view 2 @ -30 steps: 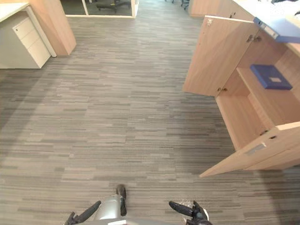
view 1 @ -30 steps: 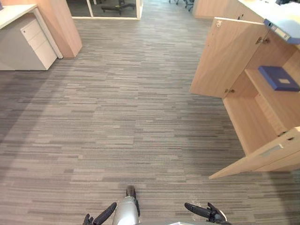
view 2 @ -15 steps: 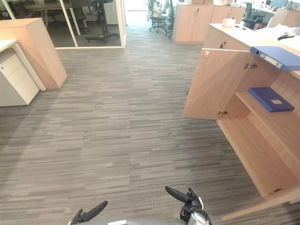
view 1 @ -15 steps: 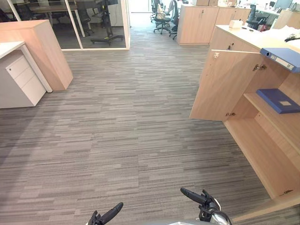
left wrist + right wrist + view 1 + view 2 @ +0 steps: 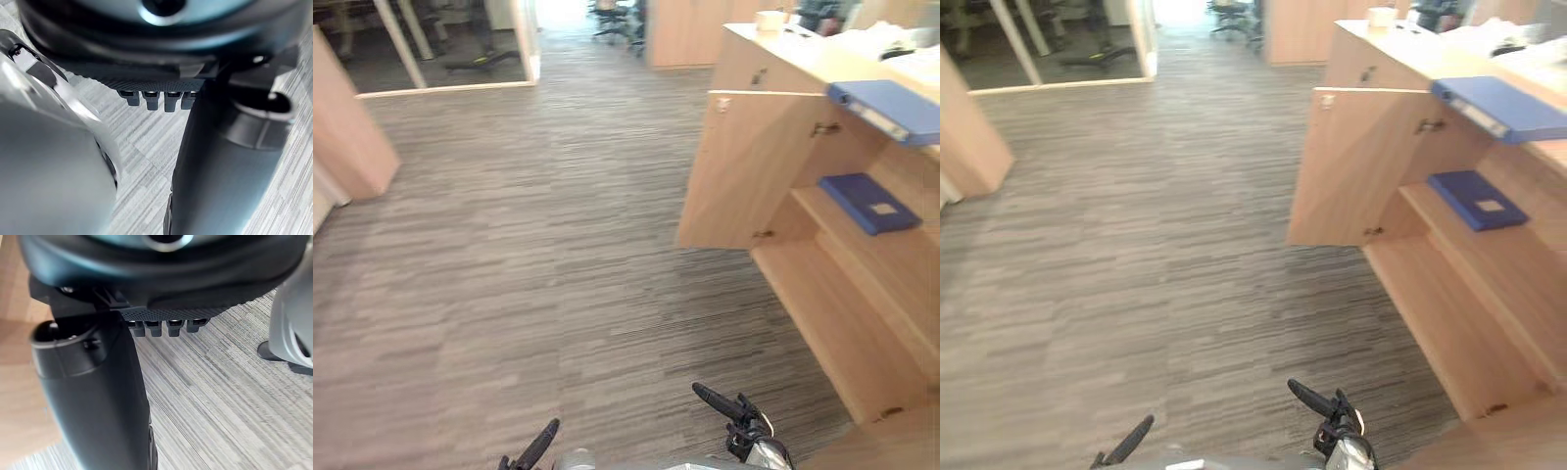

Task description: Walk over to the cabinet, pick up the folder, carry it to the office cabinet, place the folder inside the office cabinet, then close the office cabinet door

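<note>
Both hands hang low in front of the robot, well apart, each holding nothing. The left hand (image 5: 536, 449) stretches its fingers straight, angled up and forward. The right hand (image 5: 724, 406) points its straight fingers forward and toward the left. In the left wrist view, the fingers (image 5: 157, 99) sit in an even row beside the thumb (image 5: 225, 161).

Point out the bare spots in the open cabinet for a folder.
The bottom compartment is bare, from the open door toward the robot. The shelf is free on the near side of the dark blue folder. The cabinet top holds a blue binder and a small box.
</note>
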`<state>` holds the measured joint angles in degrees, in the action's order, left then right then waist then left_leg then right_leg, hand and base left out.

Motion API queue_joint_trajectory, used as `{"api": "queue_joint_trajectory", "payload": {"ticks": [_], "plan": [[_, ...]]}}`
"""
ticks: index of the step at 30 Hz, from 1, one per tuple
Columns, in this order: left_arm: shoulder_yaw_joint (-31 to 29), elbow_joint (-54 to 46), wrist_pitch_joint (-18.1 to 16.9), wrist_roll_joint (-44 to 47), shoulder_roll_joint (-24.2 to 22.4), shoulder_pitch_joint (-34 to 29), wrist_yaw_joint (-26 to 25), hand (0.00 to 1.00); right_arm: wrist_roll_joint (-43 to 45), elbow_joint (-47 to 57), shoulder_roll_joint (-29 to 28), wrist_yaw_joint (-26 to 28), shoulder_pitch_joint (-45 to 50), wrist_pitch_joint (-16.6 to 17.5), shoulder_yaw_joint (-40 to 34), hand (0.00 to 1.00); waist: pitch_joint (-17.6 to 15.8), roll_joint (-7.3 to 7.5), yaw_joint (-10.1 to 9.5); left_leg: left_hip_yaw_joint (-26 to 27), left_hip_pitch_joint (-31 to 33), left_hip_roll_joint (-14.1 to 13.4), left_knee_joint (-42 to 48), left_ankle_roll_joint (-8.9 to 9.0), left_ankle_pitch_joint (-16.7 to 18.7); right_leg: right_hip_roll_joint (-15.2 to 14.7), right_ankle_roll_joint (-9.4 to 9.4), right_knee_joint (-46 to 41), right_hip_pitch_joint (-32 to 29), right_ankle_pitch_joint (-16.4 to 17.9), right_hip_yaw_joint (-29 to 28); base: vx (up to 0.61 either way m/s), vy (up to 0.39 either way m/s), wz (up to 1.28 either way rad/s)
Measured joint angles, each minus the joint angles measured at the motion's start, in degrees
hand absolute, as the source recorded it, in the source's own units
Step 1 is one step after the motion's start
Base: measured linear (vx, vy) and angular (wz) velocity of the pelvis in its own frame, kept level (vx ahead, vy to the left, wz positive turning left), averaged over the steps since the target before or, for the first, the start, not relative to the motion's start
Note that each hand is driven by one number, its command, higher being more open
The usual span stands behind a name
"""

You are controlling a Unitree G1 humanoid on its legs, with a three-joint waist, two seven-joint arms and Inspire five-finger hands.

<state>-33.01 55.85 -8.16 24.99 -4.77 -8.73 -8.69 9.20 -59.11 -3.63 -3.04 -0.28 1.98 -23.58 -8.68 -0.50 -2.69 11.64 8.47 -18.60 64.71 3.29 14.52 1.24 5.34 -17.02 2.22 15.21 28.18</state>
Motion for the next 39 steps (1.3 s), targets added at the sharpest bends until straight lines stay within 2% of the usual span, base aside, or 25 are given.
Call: {"api": "queue_joint_trajectory", "payload": {"ticks": [3, 5, 7, 9, 10, 11, 12, 13, 14, 16, 17, 18, 19, 21, 23, 25, 28, 29, 30, 31, 34, 35, 37, 38, 39], "plan": [[0.07, -2.41, -0.29, 1.46, 0.19, -0.42, -0.24, 1.00, 0.63, -1.52, 0.40, -0.89, 0.38, -0.50, -0.09, 1.00, -0.59, 1.82, -0.67, -0.15, 7.31, 2.21, -5.92, 0.62, 0.81, 0.53, -0.73, 4.71, 5.13, -0.30, -6.03, 0.45, 0.026, -1.06], [0.10, -2.58, -0.44, 1.44, -0.18, -0.53, -0.38, 1.00, 1.84, -1.96, 0.75, -1.21, 0.50, -0.56, -0.09, 1.00, -1.12, 2.24, -0.99, -1.53, 9.06, 4.50, -15.69, 0.81, 1.03, -0.26, -1.43, 6.95, 8.60, -0.64, -9.44, 0.48, 0.119, -1.03], [0.05, -2.86, -0.56, 1.43, -0.19, -0.39, -0.56, 1.00, 2.14, -2.07, 0.76, -1.36, 1.12, -0.55, -0.07, 1.00, -1.49, 2.75, -1.14, -5.72, 10.15, 7.58, -29.84, 1.05, 0.56, -2.33, -2.98, 8.50, 11.63, -0.55, -12.39, 0.42, 0.198, -0.87], [0.11, -2.43, -0.57, 1.39, -0.44, 0.06, -0.55, 1.00, 2.12, -2.11, 0.98, -1.31, 1.94, -0.36, 0.07, 1.00, -0.89, 2.31, -1.76, -12.25, 10.50, 9.25, -42.33, 1.64, -3.80, -4.09, -6.13, 8.72, 13.11, 0.46, -14.96, 0.60, 0.376, -1.04], [0.02, -1.66, -0.60, 1.42, -0.48, -0.11, -0.71, 1.00, 2.11, -2.36, 1.00, -1.31, 2.69, -0.18, 0.06, 1.00, 0.37, 1.85, -2.13, -13.58, 10.18, 9.82, -41.93, 3.13, -11.08, -5.37, -8.07, 8.74, 14.03, 1.45, -16.70, 0.54, 0.377, -0.99], [-0.19, -1.41, -0.55, 1.66, -0.36, -0.25, -0.80, 1.00, 2.11, -2.69, 0.77, -1.30, 2.84, -0.18, 0.01, 1.00, 0.86, 2.07, -2.23, -13.67, 10.34, 10.67, -40.71, 2.77, -11.78, -6.22, -8.33, 8.65, 14.05, 1.45, -17.53, 0.54, 0.378, -0.70], [-0.74, -1.52, -0.90, 1.73, 0.21, 0.29, -1.00, 1.00, 2.10, -2.48, -0.24, -1.15, 3.43, -0.37, -0.11, 1.00, 1.88, 3.83, -1.80, -12.07, 10.54, 11.79, -38.76, 2.17, -8.74, -8.40, -9.62, 7.80, 13.48, 0.05, -17.99, 0.50, 0.361, -0.53], [-1.90, -1.63, -1.38, 1.73, 0.26, 0.90, -0.90, 1.00, 2.09, -3.05, -0.69, -0.93, 3.65, -0.50, -0.31, 1.00, 2.73, 4.93, -1.88, -9.79, 9.82, 12.21, -36.56, 0.55, -6.64, -10.41, -10.45, 5.64, 12.48, -1.16, -18.73, 0.47, 0.347, -0.62], [-2.29, -1.61, -1.34, 1.79, 0.29, 1.00, -0.98, 1.00, 2.08, -3.47, -0.85, -0.76, 3.58, -0.63, -0.32, 1.00, 2.96, 5.22, -2.19, -8.12, 8.84, 12.34, -35.85, -0.09, -5.31, -11.66, -10.60, 4.09, 12.07, -1.53, -19.35, 0.43, 0.351, -1.03], [-2.12, -1.38, -1.32, 1.95, 0.18, 0.76, -1.02, 1.00, 2.08, -3.03, -0.73, -0.16, 3.13, -0.65, -1.07, 1.00, 3.55, 4.81, -2.49, -2.37, 3.53, 13.69, -36.23, -2.87, -2.30, -16.85, -9.89, -8.16, 6.59, -3.95, -21.43, 0.42, 0.407, -1.28], [-1.90, -1.11, -1.33, 1.95, 0.06, 1.14, -1.00, 1.00, 2.08, -2.35, -0.56, -0.05, 3.00, -0.64, -1.57, 1.00, 3.66, 4.46, -2.40, -1.72, 2.15, 14.10, -36.98, -3.40, -1.93, -18.04, -8.76, -13.33, 3.95, -5.67, -21.59, 0.33, 0.368, -1.06], [-1.47, -0.48, -1.34, 1.95, 0.03, 1.93, -0.94, 1.00, 2.08, -1.63, -0.14, -0.03, 2.59, -0.59, -2.45, 1.00, 3.00, 3.21, -2.16, 0.02, -0.64, 14.57, -39.00, -3.95, -1.60, -20.25, -5.27, -21.45, -0.49, -8.94, -21.48, 0.25, 0.306, -0.86], [-0.91, 1.31, -1.34, 1.85, 0.80, 2.84, -0.78, 1.00, 2.07, -0.36, 0.11, 0.01, 1.62, 0.57, -2.81, 1.00, 2.51, 2.63, -0.40, 2.41, -6.56, 16.08, -43.17, -4.36, -1.46, -24.96, -3.36, -35.48, -5.74, -9.35, -16.49, 0.29, 0.346, -0.67], [-0.33, 2.31, -1.29, 1.15, 1.37, 2.74, -0.53, 1.00, 2.04, -0.36, 0.27, 0.01, 1.30, 0.80, -2.69, 1.00, 2.49, 2.13, 0.63, 3.66, -11.38, 16.18, -46.41, -4.50, -1.38, -25.98, -2.92, -39.52, -6.78, -8.91, -10.93, 0.20, 0.189, -0.42], [0.67, 2.36, -1.30, -0.85, 1.68, 3.10, -0.01, 1.00, 2.01, 0.02, 0.18, 0.45, 1.18, 1.34, -2.25, 1.00, 2.80, 2.24, 0.90, 4.68, -13.37, 16.04, -48.61, -4.53, -0.71, -25.03, -3.38, -38.87, -10.23, -8.27, -6.92, 0.13, 0.054, -0.30], [0.64, 3.08, -0.93, -1.33, 1.28, 3.37, 0.50, 1.00, 1.85, 0.00, 0.12, 1.03, 0.56, 1.57, -2.60, 1.00, 2.53, 2.24, 1.07, 5.97, -14.94, 15.68, -49.79, -4.31, -0.67, -23.63, -3.93, -33.02, -12.34, -5.55, -2.30, 0.15, -0.049, -0.32], [0.85, 3.20, -0.37, -2.05, 0.87, 2.61, 0.15, 1.00, 1.58, -0.10, 0.01, 1.21, -0.07, 1.51, -2.80, 1.00, 1.70, 1.19, 1.35, 7.84, -17.18, 12.81, -51.17, -1.59, 0.55, -19.61, -5.90, -19.43, -11.56, -2.94, 5.12, 0.21, -0.174, -0.40], [0.96, 3.19, -0.37, -2.49, 0.94, 2.66, 0.09, 1.00, 1.54, -0.02, -0.13, 1.22, -0.30, 1.41, -2.81, 1.00, 1.21, 1.31, 1.32, 8.24, -17.61, 12.46, -51.35, -0.94, 0.75, -18.93, -5.93, -16.32, -11.47, -3.11, 5.59, 0.22, -0.243, -0.38], [1.40, 3.68, -0.23, -3.37, 1.03, 3.09, 0.00, 1.00, 1.55, 0.21, -0.48, 1.33, -0.48, 1.39, -3.04, 1.00, 0.53, 1.25, 1.26, 8.19, -18.66, 11.60, -51.46, 0.36, 1.34, -17.29, -4.41, -13.74, -10.38, -2.44, 6.32, 0.26, -0.240, -0.32], [2.61, 4.25, 0.09, -4.37, 0.80, 3.30, 0.05, 1.00, 1.46, 0.36, -0.48, 1.44, -0.49, 1.19, -4.62, 1.00, 0.42, 0.38, 1.25, 5.96, -19.66, 11.12, -52.98, -0.15, 0.64, -15.57, -3.83, -13.09, -9.51, -1.84, 6.67, 0.28, -0.246, -0.24], [2.92, 3.77, -0.05, -5.52, 0.21, 3.81, 0.27, 1.00, -0.13, 0.36, -0.08, 0.88, -0.05, -0.16, -7.68, 1.00, 0.39, -0.18, 1.40, 2.16, -21.44, 9.07, -53.22, 0.02, 0.17, -12.86, -3.72, -12.58, -6.97, 1.76, 7.72, 0.31, -0.281, -0.02], [2.88, 3.34, -0.04, -5.52, 0.22, 3.83, 0.21, 1.00, -0.12, 0.30, -0.02, 0.69, 0.22, -0.32, -8.05, 1.00, 0.42, -0.19, 1.51, 1.52, -21.18, 8.40, -51.42, 0.28, 0.33, -12.21, -3.94, -11.94, -6.11, 2.22, 7.98, 0.34, -0.319, 0.15], [0.89, 1.42, -0.25, -5.08, -0.46, 3.44, -0.12, 1.00, -0.09, 0.71, 0.86, 0.38, 2.42, -0.67, -6.58, 1.00, 0.69, -0.29, 1.87, -2.63, -13.71, 4.00, -32.54, 1.86, 1.17, -8.22, -4.26, -7.81, -2.43, 2.75, 8.77, 0.29, -0.226, 0.02], [-0.04, 1.43, -0.20, -4.63, -0.55, 3.42, -0.09, 1.00, -0.09, 0.90, 1.06, 0.35, 2.88, -0.69, -6.41, 1.00, 0.76, -0.65, 1.83, -3.89, -11.05, 2.66, -26.17, 1.60, 0.21, -6.87, -3.92, -6.89, -1.61, 2.75, 8.37, 0.24, -0.075, -0.49], [-1.77, 1.71, 0.04, -3.90, -0.75, 2.65, -0.22, 1.00, -0.05, 0.87, 1.62, 0.28, 3.57, -0.69, -6.19, 1.00, 0.86, -1.57, 1.38, -6.37, -6.32, 0.08, -14.43, 2.07, -4.28, -3.96, -3.36, -5.52, 0.06, 3.09, 6.39, 0.25, -0.033, -0.89]]}}
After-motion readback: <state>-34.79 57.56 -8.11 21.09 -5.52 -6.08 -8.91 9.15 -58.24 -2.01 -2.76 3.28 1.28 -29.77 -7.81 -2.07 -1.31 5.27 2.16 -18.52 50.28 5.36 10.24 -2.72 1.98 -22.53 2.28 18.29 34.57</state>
